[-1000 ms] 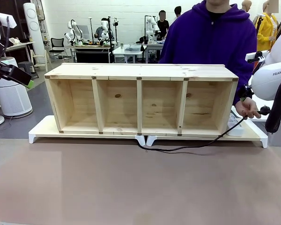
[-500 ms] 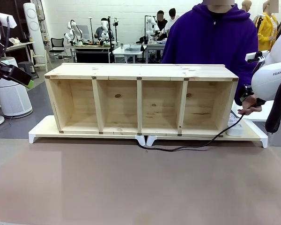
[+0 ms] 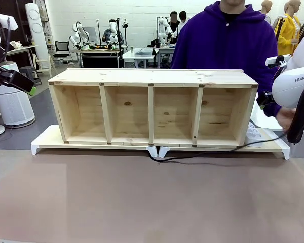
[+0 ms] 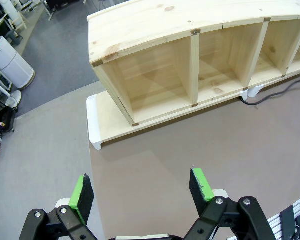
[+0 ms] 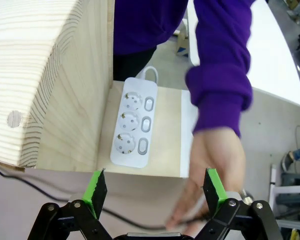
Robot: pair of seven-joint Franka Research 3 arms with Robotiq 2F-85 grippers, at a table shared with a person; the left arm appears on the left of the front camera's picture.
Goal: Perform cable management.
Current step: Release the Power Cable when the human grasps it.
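Lighting: you get bright, even overhead light and soft shadows under the shelf [image 3: 152, 109]. Wrist views bow straight edges. The person's hand [image 5: 210, 175] is motion-blurred; elsewhere your focus is sharp, without glare.

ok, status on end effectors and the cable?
Left end effector open, right end effector open, both empty. Cable on table, person's hand at its end.

This was a robotics lab. Behind the wooden shelf unit [image 3: 152, 106] stood worktables [image 3: 142, 54] carrying more white robot arms, with people seated among them. A white air purifier [image 3: 10, 98] stood on the grey floor.
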